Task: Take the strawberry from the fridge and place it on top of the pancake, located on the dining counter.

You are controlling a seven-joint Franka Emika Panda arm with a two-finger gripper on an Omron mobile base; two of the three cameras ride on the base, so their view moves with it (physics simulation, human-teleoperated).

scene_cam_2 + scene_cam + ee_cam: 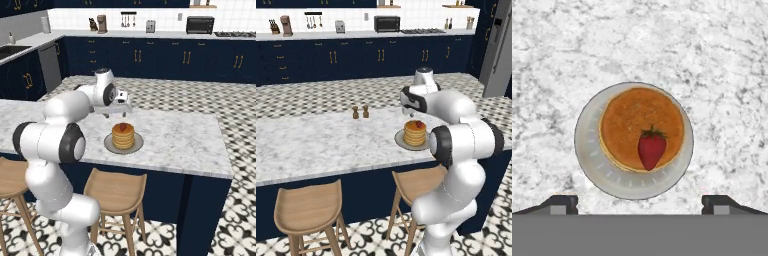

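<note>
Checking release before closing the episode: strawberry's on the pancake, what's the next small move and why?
Probably lift the gripper straight up and away. The strawberry lies on the pancake, near its edge, with the fingertips spread wide and clear of it, so nothing seems left to place.

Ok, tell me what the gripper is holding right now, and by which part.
Nothing is held. The gripper is open above the plate, its fingertips wide apart, and the strawberry lies free on the pancake.

The red strawberry (651, 150) lies on its side atop the golden pancake (632, 120) stack (near one edge), on a pale plate (594, 170) on the marble table (712, 75).
</note>
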